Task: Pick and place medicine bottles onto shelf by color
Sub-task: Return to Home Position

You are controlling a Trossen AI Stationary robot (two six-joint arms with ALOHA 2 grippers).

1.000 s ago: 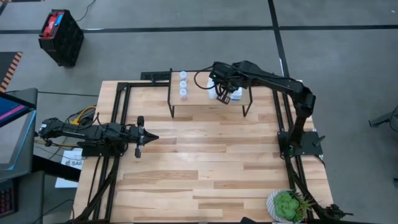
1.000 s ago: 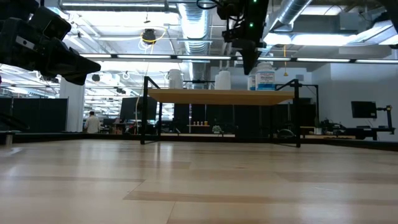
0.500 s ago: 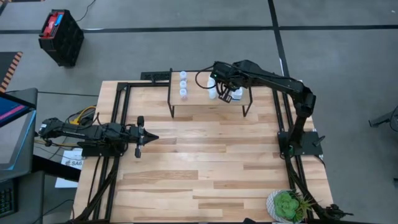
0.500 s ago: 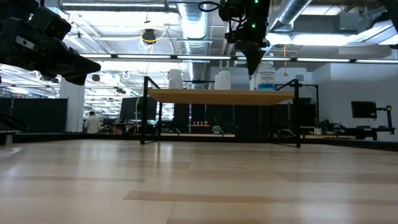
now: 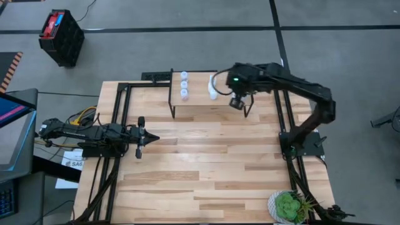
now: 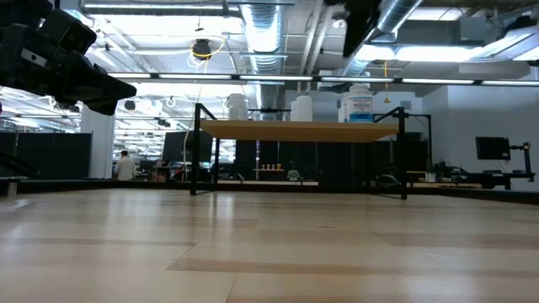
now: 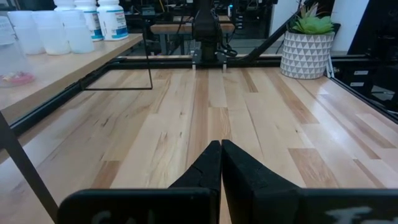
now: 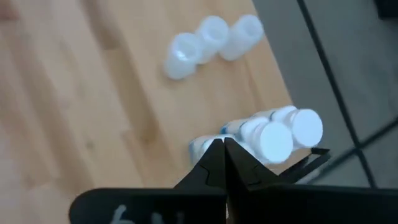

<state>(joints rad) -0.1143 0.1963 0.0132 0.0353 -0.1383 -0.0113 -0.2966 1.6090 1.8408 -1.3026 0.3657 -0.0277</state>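
— Right gripper (image 8: 221, 144): where is it, and how are its fingers?

— It hangs high over the right end of the shelf (image 5: 199, 97) and points down. Its two fingers are pressed together with nothing between them.

— Start big, then. What about the table?

— The table (image 5: 206, 165) is a light wooden top. The left arm (image 5: 94, 134) lies low along its left side. The left gripper (image 7: 221, 148) points toward the middle, its fingers also pressed together and empty.

— And the shelf?

— It is a narrow board on thin black legs, standing at the back edge of the table. A potted plant (image 5: 289, 205) sits at the front right corner, well apart from it.

— And the bottles?

— Every one I can see stands up on the shelf. The white bottles (image 8: 277, 138) are bunched together, touching, near the right end, beneath the right gripper. At least one has a blue label. I cannot count them for certain. Three pale-blue bottles (image 5: 184, 84) stand in a touching row toward the left end, apart from the white ones.
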